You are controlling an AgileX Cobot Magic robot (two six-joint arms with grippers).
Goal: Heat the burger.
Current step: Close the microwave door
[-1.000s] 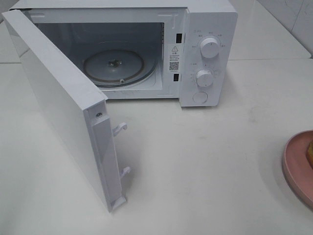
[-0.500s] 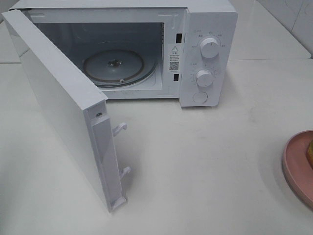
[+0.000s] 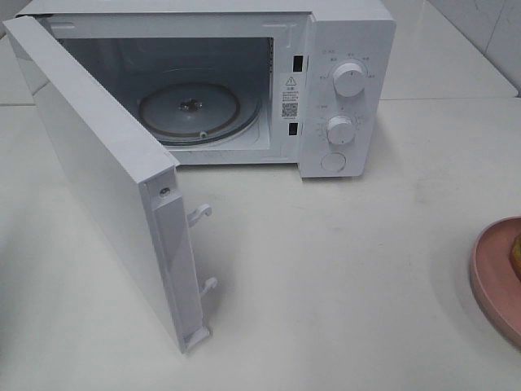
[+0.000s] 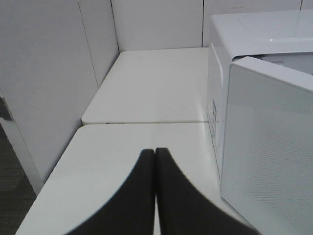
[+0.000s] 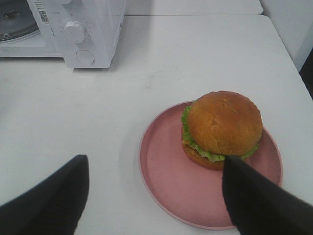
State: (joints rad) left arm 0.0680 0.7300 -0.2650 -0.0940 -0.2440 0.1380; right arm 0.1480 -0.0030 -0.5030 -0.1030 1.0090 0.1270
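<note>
The burger (image 5: 222,125), with a glossy brown bun and green lettuce, sits on a pink round plate (image 5: 164,181) in the right wrist view. My right gripper (image 5: 155,160) is open and empty, with its fingers either side of the plate just short of the burger. In the high view only a sliver of the burger (image 3: 516,256) shows on the plate (image 3: 492,277) at the right edge. The white microwave (image 3: 346,49) stands at the back with its door (image 3: 106,187) swung wide open and its glass turntable (image 3: 191,110) bare. My left gripper (image 4: 155,152) is shut and empty beside the microwave's left side (image 4: 266,147).
The open door juts forward over the left part of the white table (image 3: 342,285). Two knobs (image 3: 350,80) and a button are on the microwave's right panel. White wall panels (image 4: 44,83) close in the table's left and back. Neither arm shows in the high view.
</note>
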